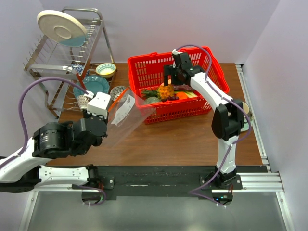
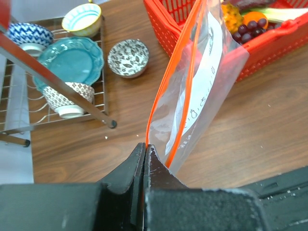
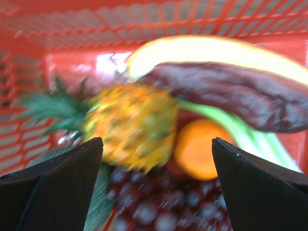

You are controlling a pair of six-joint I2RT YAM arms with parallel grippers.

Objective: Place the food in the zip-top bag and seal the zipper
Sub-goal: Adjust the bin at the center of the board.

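Top view only: both arms seen whole, with the red basket (image 1: 144,65) at the far side of the table (image 1: 183,139) and a dish rack (image 1: 53,62) beyond the left arm.
Left wrist view: the contact at the fingertips, the white label inside the bag, and a patterned bowl (image 2: 128,57) on the table left of the bag.
Right wrist view only: the basket's contents close up but blurred; an orange fruit (image 3: 197,144) and a long dark piece (image 3: 231,96) lie to the right of the pineapple.
Left arm pose: folded and raised high at the near-left corner, wrist angled toward the basket.
Right arm pose: stretched forward from its base, elbow raised, wrist bent down over the basket's interior.
Left gripper (image 2: 145,147): clenched, fingers pressed together on the near corner of the zip-top bag (image 2: 197,91), pinching it at the mouth edge.
Right gripper (image 3: 156,144): released, jaws spread wide, gripping nothing; both fingers hang above the fruit, and whether they touch it cannot be told.
Zip-top bag: lifted off the table, fanning out ahead of the left fingers toward the basket's near wall, its mouth slightly parted.
Zipper (image 2: 168,72): runs straight away from the left fingertips along the bag's upper edge, not pressed shut along its length.
Pineapple (image 3: 132,125): in the basket, below and between the right fingers, nearer the left one, its crown pointing past that finger.
Grape bunch (image 3: 159,207): in the basket, directly under the gap of the right gripper, against the pineapple.
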